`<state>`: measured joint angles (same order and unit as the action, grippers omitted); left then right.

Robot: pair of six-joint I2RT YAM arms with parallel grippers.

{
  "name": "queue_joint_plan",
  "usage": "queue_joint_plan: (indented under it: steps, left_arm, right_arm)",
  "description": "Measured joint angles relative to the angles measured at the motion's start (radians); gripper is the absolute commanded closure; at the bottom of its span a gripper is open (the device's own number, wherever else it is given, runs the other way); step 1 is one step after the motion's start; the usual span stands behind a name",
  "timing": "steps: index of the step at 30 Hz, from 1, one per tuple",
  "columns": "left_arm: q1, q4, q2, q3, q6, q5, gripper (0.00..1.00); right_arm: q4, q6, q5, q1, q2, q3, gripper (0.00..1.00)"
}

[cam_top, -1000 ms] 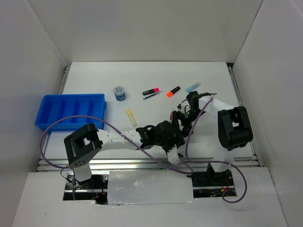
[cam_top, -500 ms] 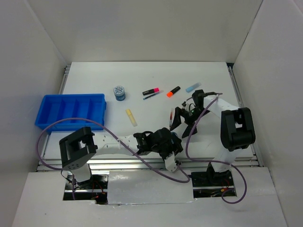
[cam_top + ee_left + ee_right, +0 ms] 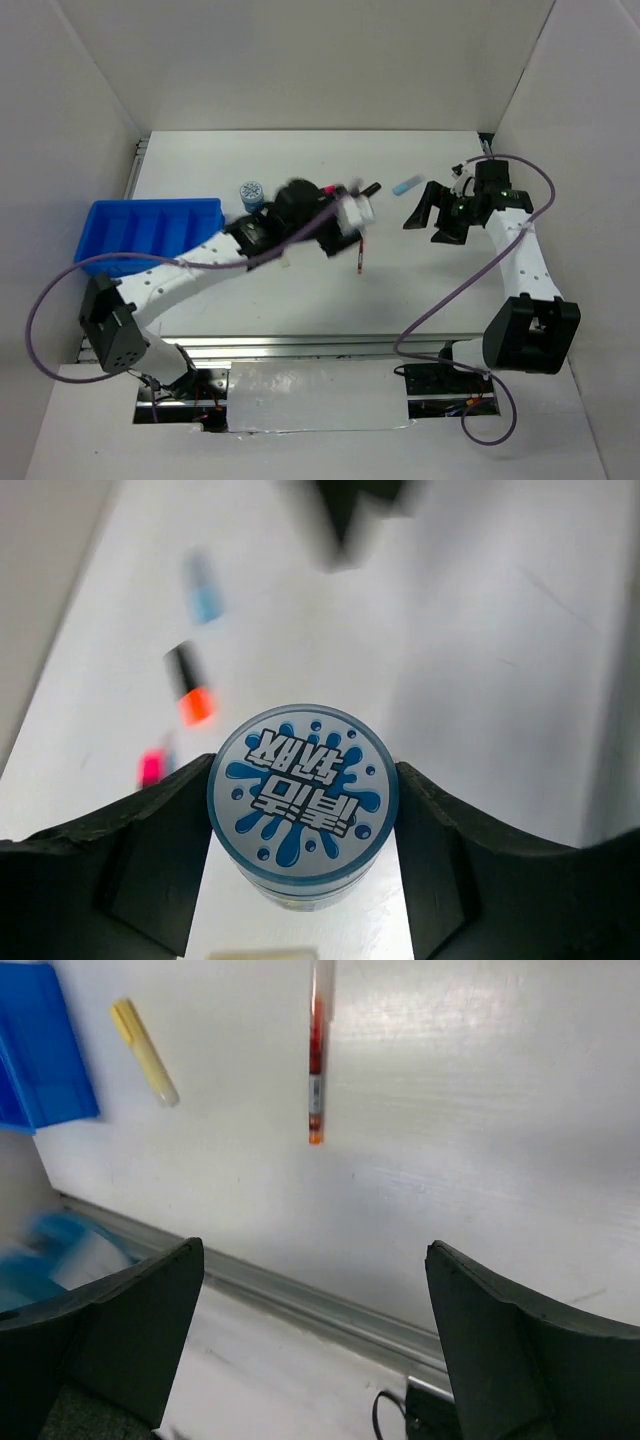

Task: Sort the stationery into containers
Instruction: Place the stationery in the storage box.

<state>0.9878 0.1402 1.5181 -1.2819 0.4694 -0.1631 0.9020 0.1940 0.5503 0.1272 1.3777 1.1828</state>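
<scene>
A round blue-white roll (image 3: 300,800) sits clamped between the fingers of my left gripper (image 3: 302,780), which hangs over the middle of the table (image 3: 355,213). A second roll (image 3: 250,191) stands by the blue tray (image 3: 150,230). My right gripper (image 3: 430,215) is open and empty at the back right (image 3: 312,1250). A thin red pen (image 3: 360,250) lies between the two grippers. The light blue marker (image 3: 405,185) and the orange-black marker (image 3: 370,187) lie at the back. The pink marker (image 3: 152,767) is nearer my left gripper. The pale yellow marker (image 3: 145,1050) lies near the tray.
White walls close the table in on three sides. A metal rail (image 3: 330,1310) runs along the near edge. Purple cables (image 3: 440,300) loop from both arms over the near part of the table.
My left arm has swung up over the middle of the table, carrying the roll. My right gripper has drawn back to the far right and opened wider.
</scene>
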Motion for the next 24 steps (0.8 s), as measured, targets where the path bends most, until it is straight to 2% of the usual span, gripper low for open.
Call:
queue_joint_plan:
  steps: [5, 10, 13, 18, 21, 24]
  left_arm:
    - [-0.419, 0.029, -0.126, -0.053, -0.344, 0.01, 1.0]
    - [-0.775, 0.061, -0.265, 0.037, -0.504, 0.09, 1.0]
    - [-0.948, 0.054, -0.343, 0.137, -0.515, 0.083, 1.0]
    - [-1.309, 0.022, -0.434, 0.31, -0.526, 0.007, 1.0]
    - [-1.462, -0.051, -0.433, 0.372, -0.521, -0.04, 1.0]
    - [-1.544, -0.127, -0.422, 0.418, -0.49, -0.087, 1.0]
  right_arm:
    - [-0.018, -0.01, -0.009, 0.01, -0.028, 0.035, 0.04]
    - [-0.024, -0.008, -0.003, 0.011, -0.001, 0.035, 0.05]
    - [-0.03, -0.008, 0.008, 0.006, 0.021, 0.035, 0.06]
    - [-0.053, -0.009, 0.014, -0.007, 0.033, 0.035, 0.06]
    - [-0.058, -0.009, 0.018, -0.016, 0.041, 0.035, 0.06]
    - [-0.058, -0.009, 0.023, -0.025, 0.065, 0.035, 0.06]
